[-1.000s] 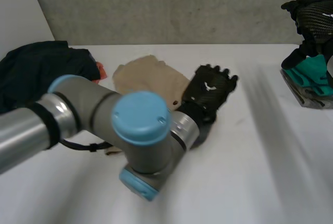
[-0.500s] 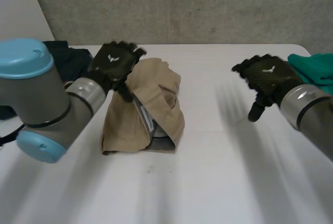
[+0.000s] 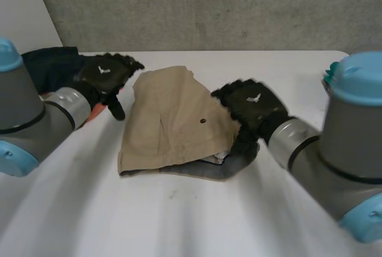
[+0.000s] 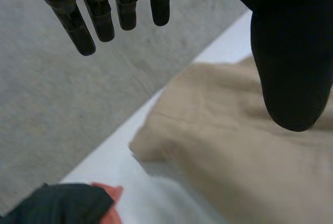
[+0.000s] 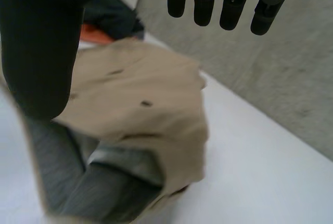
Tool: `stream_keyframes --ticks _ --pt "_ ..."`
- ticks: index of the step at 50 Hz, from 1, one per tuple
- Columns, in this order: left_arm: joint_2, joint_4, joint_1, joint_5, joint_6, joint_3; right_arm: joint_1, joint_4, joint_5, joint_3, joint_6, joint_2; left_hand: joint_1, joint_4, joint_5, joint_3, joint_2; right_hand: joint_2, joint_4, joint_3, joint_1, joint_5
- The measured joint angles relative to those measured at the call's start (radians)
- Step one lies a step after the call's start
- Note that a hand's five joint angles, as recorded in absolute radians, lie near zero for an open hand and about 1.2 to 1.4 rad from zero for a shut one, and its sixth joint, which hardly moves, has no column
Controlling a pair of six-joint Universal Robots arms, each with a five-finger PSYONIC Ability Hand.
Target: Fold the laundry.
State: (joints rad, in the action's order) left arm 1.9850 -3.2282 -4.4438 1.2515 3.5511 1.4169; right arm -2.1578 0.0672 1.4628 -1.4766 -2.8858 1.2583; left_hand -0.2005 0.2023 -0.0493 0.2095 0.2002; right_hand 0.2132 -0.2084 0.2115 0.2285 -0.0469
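Left arm [image 3: 42, 117] enters from the robot's left, forearm angled inward and light-blue elbow cap near the camera. The left hand [image 3: 104, 77] is palm down, with left fingers [image 4: 78, 26] straight and slightly spread and left thumb [image 4: 291, 63] held well apart from them. Right arm [image 3: 322, 155] enters from the robot's right with right hand [image 3: 250, 103] low and pointed toward the left hand, right fingers [image 5: 229, 3] extended side by side, right thumb [image 5: 39, 52] set wide; hands well apart.
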Motion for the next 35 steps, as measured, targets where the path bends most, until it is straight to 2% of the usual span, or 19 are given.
stream_keyframes --ticks 8,11,15,18,20,25,30,35 --pt "0.087 0.022 0.041 0.005 0.185 0.017 -0.050 -0.061 0.114 -0.013 0.172 -0.108 0.000 0.000 0.000 0.000 0.000 0.000 0.000 0.000 0.000 0.000" --pt "0.107 0.023 0.051 0.008 0.221 0.017 -0.053 -0.100 0.139 -0.015 0.210 -0.138 0.000 0.000 0.000 0.000 0.000 0.000 0.000 0.000 0.000 0.000" --pt "0.123 0.022 0.064 0.012 0.244 0.016 -0.051 -0.188 0.170 -0.009 0.283 -0.208 0.000 0.000 0.000 0.000 0.000 0.505 -0.474 0.495 0.480 -0.461" --pt "0.121 0.021 0.071 0.014 0.244 0.016 -0.045 -0.234 0.186 -0.006 0.322 -0.243 0.000 0.000 0.000 0.000 0.000 0.817 -0.819 0.811 0.728 -0.795" --pt "0.111 0.020 0.075 0.016 0.240 0.017 -0.040 -0.252 0.204 -0.018 0.338 -0.244 0.000 0.000 0.000 0.000 0.000 0.948 -0.952 0.943 0.829 -0.933" --pt "0.069 0.017 0.075 0.025 0.214 0.022 0.003 -0.264 0.221 -0.092 0.361 -0.160 0.000 0.000 0.000 0.000 0.000 0.966 -0.987 0.966 0.836 -0.958" --pt "0.038 0.014 0.069 0.029 0.171 0.021 0.130 -0.213 0.132 -0.183 0.396 -0.019 0.000 0.000 0.000 0.000 0.000 0.966 -0.988 0.980 0.836 -0.958" --pt "0.032 0.006 0.065 0.028 0.150 0.008 0.259 -0.025 -0.134 -0.252 0.455 0.111 0.000 0.000 0.000 0.000 0.000 0.966 -0.991 0.981 0.838 -0.963"
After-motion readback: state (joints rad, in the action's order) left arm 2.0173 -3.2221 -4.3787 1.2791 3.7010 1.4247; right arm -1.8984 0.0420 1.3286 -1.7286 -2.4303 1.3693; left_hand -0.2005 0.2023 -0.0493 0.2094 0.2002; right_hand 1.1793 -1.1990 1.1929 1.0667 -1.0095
